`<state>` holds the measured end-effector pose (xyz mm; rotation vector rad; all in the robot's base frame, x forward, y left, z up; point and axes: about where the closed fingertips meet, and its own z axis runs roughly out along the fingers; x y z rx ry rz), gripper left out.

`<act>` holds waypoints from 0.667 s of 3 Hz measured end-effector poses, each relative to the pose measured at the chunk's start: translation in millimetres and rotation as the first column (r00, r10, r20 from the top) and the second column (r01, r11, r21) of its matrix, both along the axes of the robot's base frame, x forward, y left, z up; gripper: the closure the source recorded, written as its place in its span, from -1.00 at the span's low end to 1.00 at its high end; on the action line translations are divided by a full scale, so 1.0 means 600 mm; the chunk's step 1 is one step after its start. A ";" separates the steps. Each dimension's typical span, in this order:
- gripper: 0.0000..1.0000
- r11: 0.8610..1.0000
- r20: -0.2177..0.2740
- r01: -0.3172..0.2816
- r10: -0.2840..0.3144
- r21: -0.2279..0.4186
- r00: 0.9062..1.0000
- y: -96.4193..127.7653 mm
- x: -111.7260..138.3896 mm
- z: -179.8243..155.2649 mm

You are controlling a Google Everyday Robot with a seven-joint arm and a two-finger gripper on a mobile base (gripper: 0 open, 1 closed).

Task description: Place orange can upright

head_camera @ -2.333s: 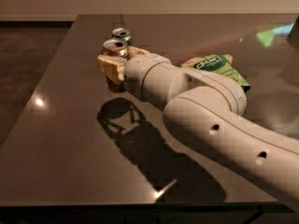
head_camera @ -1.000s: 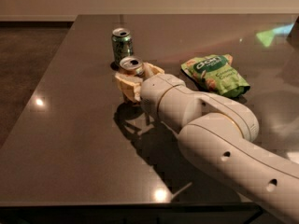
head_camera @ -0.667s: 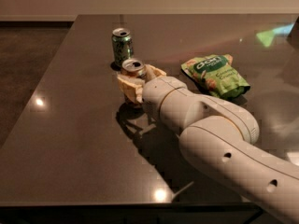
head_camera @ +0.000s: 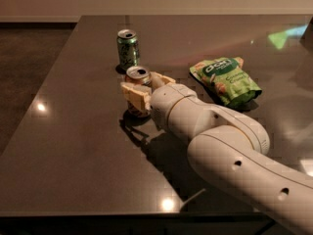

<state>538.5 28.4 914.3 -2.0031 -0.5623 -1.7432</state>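
Observation:
The orange can (head_camera: pixel 138 74) stands upright on the dark table (head_camera: pixel 73 146), left of centre, its silver top with the open mouth facing up. My gripper (head_camera: pixel 145 87) reaches in from the right and its cream fingers (head_camera: pixel 134 93) are open around the can's sides at mid-height. The can's lower part shows below the fingers and looks to be resting on the table top. The white arm (head_camera: pixel 220 141) runs from the gripper to the lower right corner.
A green can (head_camera: pixel 128 49) stands upright just behind the orange can, a short gap away. A green chip bag (head_camera: pixel 226 80) lies flat to the right. The table's left edge and front edge are close by.
The gripper carried the orange can toward the near side, away from the green can, then lowered it slightly. Over the last second it has hardly moved.

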 end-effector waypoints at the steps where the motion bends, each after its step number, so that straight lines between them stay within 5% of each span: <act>1: -1.00 1.000 0.003 0.000 0.000 -0.001 1.000 0.002 -0.001 0.004; 2: -1.00 1.000 0.003 0.000 0.000 -0.001 1.000 0.002 -0.001 0.004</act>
